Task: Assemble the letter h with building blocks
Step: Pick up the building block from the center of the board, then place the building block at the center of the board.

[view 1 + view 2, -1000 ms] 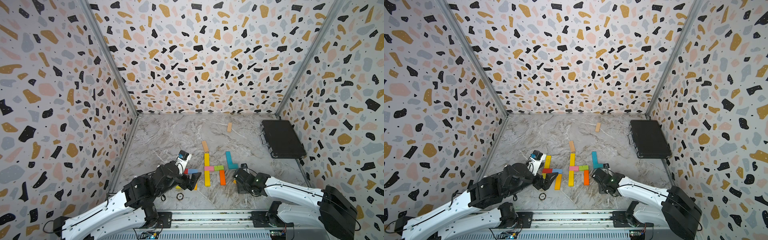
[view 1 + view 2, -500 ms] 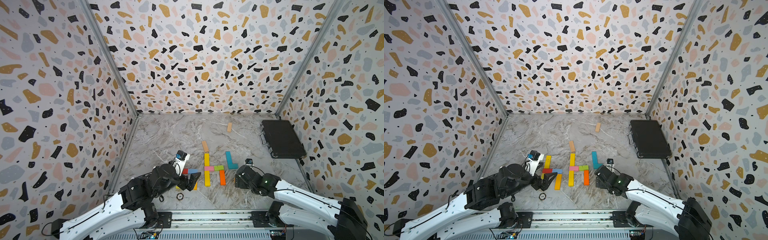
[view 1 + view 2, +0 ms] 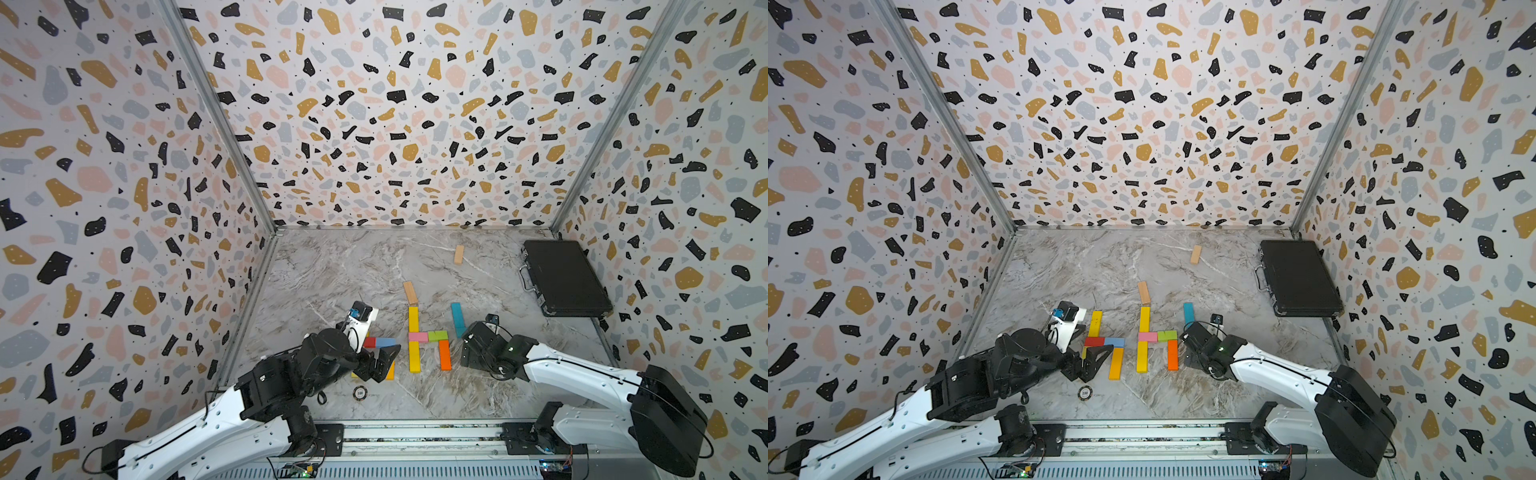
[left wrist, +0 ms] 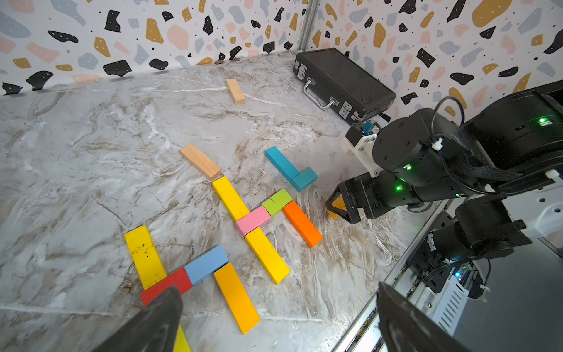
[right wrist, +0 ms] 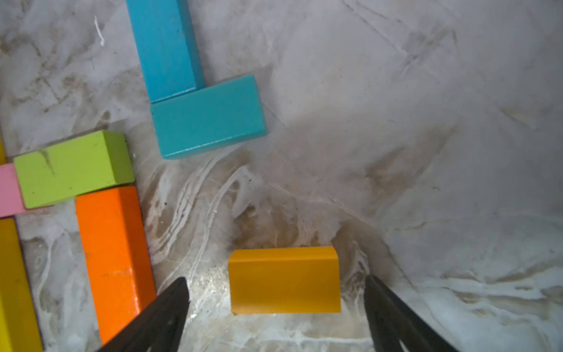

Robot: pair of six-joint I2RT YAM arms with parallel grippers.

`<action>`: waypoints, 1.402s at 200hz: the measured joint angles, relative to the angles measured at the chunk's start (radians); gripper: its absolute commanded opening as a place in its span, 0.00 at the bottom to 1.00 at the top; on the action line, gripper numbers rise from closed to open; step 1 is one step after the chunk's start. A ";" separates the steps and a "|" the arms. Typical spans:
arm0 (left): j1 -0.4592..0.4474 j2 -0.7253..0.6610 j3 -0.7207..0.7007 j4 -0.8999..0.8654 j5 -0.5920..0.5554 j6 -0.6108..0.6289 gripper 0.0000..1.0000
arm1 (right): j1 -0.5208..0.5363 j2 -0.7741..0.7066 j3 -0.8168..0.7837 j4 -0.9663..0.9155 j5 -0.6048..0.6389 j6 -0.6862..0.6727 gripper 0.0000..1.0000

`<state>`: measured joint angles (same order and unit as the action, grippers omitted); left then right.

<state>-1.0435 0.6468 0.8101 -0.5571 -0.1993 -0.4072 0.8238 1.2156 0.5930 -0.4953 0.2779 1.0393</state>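
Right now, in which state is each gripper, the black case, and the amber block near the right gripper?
Left gripper, open, empty.
Right gripper, open, jaws either side of the amber block, not touching it.
Amber block, lying flat on the table, not gripped.
Black case, shut, lying flat.

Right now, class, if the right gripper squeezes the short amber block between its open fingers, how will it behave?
The amber block looks like painted wood, so probably stiff. Lying flat, square-edged, it shouldn't roll or tip. Its smooth paint might slip.
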 measured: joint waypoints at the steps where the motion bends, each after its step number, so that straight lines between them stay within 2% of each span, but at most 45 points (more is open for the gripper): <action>1: 0.000 0.000 0.000 0.000 0.000 0.000 0.99 | 0.000 0.001 0.000 0.001 -0.001 0.000 0.87; 56: 0.000 0.000 -0.001 0.001 0.000 0.000 0.99 | -0.013 0.073 -0.013 0.049 -0.064 -0.015 0.81; 95: 0.000 0.000 -0.001 0.001 0.000 0.000 0.99 | -0.013 0.089 -0.012 0.055 -0.057 -0.044 0.76; 127: 0.000 0.000 -0.002 0.001 0.000 0.000 0.99 | -0.019 0.095 -0.012 0.055 -0.047 -0.071 0.66; 147: 0.000 0.001 -0.005 0.002 0.000 0.000 0.99 | -0.025 0.094 -0.012 0.059 -0.045 -0.098 0.64; 187: 0.000 0.005 -0.005 0.002 0.000 0.000 0.99 | -0.054 0.009 -0.008 0.037 -0.040 -0.243 0.63; 223: 0.000 0.005 -0.005 0.002 0.000 0.000 0.99 | -0.142 -0.069 0.075 -0.014 -0.028 -0.420 0.64; 257: 0.000 0.005 -0.005 0.001 0.006 0.000 0.99 | -0.230 -0.051 0.142 -0.029 -0.024 -0.530 0.65; 280: 0.000 0.006 -0.005 0.001 0.016 0.000 0.99 | -0.298 0.009 0.185 -0.034 -0.063 -0.591 0.65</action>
<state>-1.0431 0.6533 0.8047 -0.5564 -0.1829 -0.4072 0.5259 1.2243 0.7780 -0.5297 0.2146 0.4480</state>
